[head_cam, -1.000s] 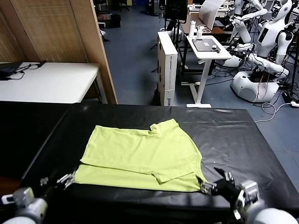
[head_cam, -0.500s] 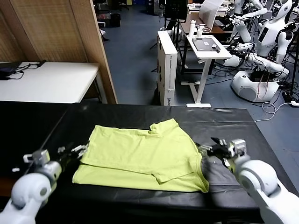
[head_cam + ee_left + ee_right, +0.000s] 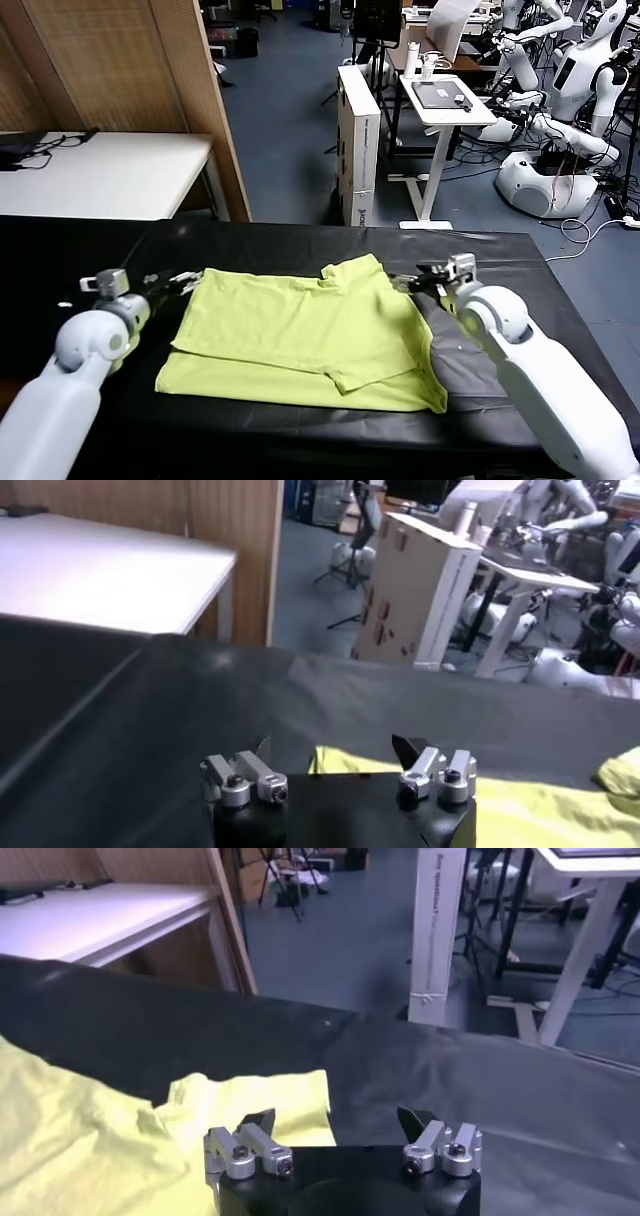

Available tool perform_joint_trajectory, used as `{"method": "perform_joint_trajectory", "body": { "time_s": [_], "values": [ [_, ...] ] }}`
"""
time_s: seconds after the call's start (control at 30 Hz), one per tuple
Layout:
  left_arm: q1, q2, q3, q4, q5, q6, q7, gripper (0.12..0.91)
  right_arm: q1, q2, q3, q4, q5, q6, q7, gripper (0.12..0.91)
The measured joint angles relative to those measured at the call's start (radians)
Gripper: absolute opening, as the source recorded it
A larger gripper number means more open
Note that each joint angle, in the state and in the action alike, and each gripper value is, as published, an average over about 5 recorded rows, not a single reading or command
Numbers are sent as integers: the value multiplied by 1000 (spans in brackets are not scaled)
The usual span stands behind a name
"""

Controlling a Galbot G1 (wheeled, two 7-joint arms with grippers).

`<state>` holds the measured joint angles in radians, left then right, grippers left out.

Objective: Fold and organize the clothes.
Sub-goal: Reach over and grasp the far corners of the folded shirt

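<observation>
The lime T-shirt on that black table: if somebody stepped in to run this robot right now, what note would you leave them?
Left gripper: jaws open, empty, at the far left corner of the lime yellow-green cotton T-shirt.
Right gripper: jaws open, empty, at its far right edge, by the sleeve.
T-shirt lies partly folded on the black-covered table.
Left to do: grasp the far edge, finish folding, tidy.

I'm driving this rig in what is plainly a robotics lab: past the far edge of my black-draped table [image 3: 300, 245], several white humanoid robots [image 3: 560, 110] stand parked on a grey-blue floor with cables [image 3: 590, 232] trailing around their bases. Beyond the table's far right corner there's a small white stand desk [image 3: 440, 105] carrying a laptop and bottles, with a tall cardboard box [image 3: 357, 145] beside it. Off the far left corner sit a plain white worktable [image 3: 100, 175] and wooden partition panels [image 3: 120, 65].
</observation>
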<state>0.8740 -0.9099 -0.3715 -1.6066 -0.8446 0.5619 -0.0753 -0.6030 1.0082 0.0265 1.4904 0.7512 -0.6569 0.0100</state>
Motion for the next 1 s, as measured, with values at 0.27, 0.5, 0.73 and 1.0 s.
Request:
{"method": "perform_joint_trajectory", "body": {
  "time_s": [0.27,0.5,0.73,1.0],
  "values": [
    [-74,-30,51,102,60,-40,46,907,17,21,-25,-61,-12,10,-16,907],
    [-86,-52,61,160,65,-42,50,907,30,35,-40,-79,-13,10,-16,907],
    [-85,-56,69,175,69,-32,61,907,33,36,-49,-83,-13,5,-15,906],
    [-86,-65,82,178,72,-27,62,907,33,37,-49,-82,-13,8,-18,805]
  ]
}}
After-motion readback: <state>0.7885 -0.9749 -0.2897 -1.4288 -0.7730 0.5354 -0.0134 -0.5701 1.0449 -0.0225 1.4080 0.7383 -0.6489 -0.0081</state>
